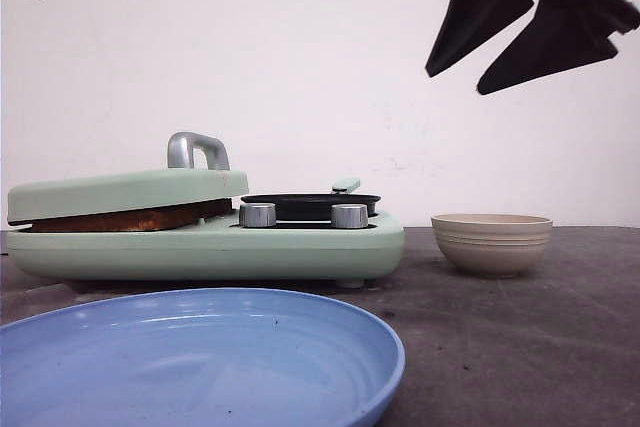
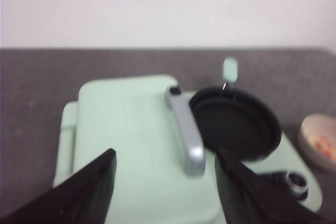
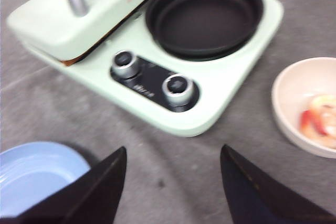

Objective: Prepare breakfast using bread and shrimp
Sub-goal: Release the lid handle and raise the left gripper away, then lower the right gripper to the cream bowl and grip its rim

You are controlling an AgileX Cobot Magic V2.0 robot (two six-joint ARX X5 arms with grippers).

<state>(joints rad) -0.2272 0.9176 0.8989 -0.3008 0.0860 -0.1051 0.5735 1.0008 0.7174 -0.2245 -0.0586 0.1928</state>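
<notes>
The bread (image 1: 130, 217) shows as a brown crust edge clamped under the lowered mint-green lid (image 1: 130, 192) of the breakfast maker, and as a thin brown edge of bread (image 3: 79, 59) in the right wrist view. Pink-orange shrimp (image 3: 320, 121) lie in a beige bowl (image 3: 294, 93) to the right of the maker. My left gripper (image 2: 165, 156) hangs open above the lid, near its silver handle (image 2: 185, 129). High over the table between maker and bowl, my right gripper (image 3: 173, 153) is open and holds nothing.
An empty black pan (image 1: 310, 205) sits on the maker's right half behind two silver knobs (image 1: 258, 214). A blue plate (image 1: 200, 367) lies at the front left. The beige bowl (image 1: 491, 243) stands on the dark table (image 1: 520, 347). A white wall is behind.
</notes>
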